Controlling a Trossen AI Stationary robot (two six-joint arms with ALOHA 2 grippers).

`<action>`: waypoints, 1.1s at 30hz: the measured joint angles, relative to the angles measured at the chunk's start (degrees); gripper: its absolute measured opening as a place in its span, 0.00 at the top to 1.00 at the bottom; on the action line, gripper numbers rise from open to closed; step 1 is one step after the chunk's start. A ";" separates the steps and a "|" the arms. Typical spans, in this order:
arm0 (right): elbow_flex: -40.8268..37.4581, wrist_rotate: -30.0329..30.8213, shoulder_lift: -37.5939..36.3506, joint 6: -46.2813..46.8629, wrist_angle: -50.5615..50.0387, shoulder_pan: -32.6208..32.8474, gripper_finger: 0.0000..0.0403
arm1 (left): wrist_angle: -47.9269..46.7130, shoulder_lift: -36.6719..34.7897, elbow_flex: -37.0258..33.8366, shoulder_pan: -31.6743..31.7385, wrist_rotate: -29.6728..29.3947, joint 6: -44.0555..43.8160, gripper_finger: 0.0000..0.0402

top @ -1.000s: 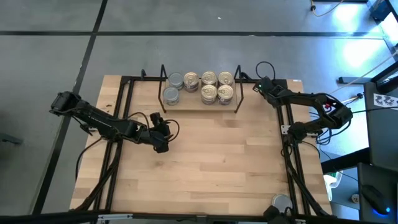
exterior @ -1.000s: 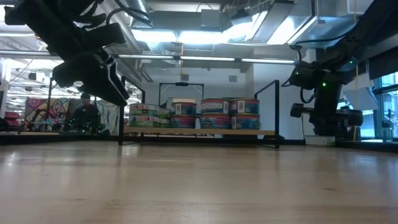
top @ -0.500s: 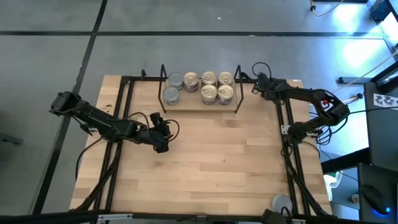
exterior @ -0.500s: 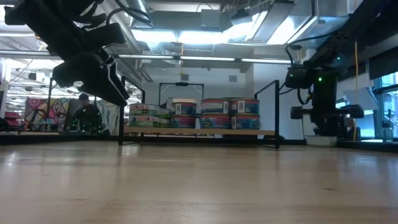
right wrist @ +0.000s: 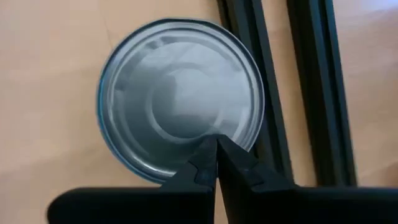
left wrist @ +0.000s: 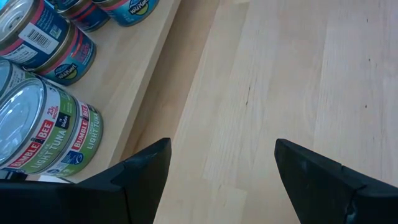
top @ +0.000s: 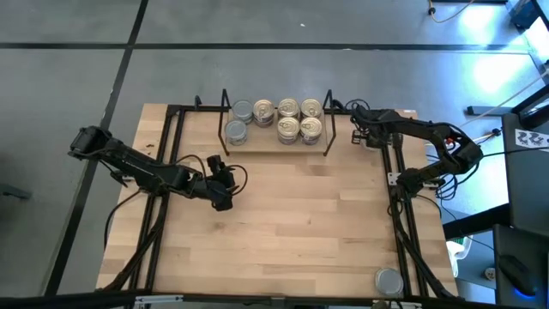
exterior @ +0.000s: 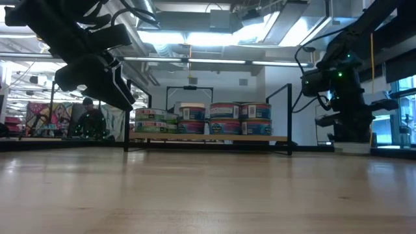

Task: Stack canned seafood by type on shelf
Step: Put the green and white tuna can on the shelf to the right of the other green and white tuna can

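Left gripper [top: 221, 187] hanging over the bench [top: 283, 223], fingers wide apart, holding nothing. Cans sitting on the shelf [top: 276, 144] at the back. Right gripper [top: 357, 134] pinched together beside the shelf, empty.

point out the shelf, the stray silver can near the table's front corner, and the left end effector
shelf [top: 276, 147]: high view, bare front edge of its wooden board
stray silver can [top: 389, 280]: high view, middle of its lid
left end effector [top: 221, 184]: high view, midway between its fingertips
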 joint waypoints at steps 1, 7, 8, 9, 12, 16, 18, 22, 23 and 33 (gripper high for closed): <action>-0.01 0.09 0.00 -0.21 -0.72 0.68 0.96 | 0.00 0.00 0.00 0.00 0.00 0.00 0.29; -0.12 0.63 0.07 -0.04 -3.77 6.57 0.96 | 0.00 0.00 0.00 0.00 0.00 0.02 0.29; -0.12 0.64 0.09 0.23 -4.12 7.52 0.96 | 0.00 0.00 0.00 0.00 0.00 0.04 0.29; -0.14 0.64 0.11 0.73 -4.43 8.47 0.96 | 0.00 0.00 0.00 0.00 -0.01 0.04 0.29; -0.16 0.60 0.13 1.44 -6.02 10.90 0.96 | 0.00 0.00 0.00 0.00 0.00 0.04 0.29; -0.24 0.24 0.17 1.46 -8.19 13.79 0.96 | 0.00 0.00 0.00 0.00 -0.01 0.05 0.29; -0.27 0.00 0.17 1.54 -9.16 15.36 0.96 | 0.00 0.00 0.00 0.00 -0.01 0.06 0.29; -0.29 -0.71 0.17 1.63 -9.93 19.02 0.96 | 0.00 0.00 0.00 0.00 -0.02 0.04 0.29; -0.27 -0.99 0.17 1.63 -9.91 20.15 0.96 | 0.00 0.00 0.00 0.00 -0.02 0.05 0.29; -0.20 -2.40 0.11 4.41 -9.17 32.32 0.96 | 0.00 0.00 0.00 0.00 -0.02 0.34 0.29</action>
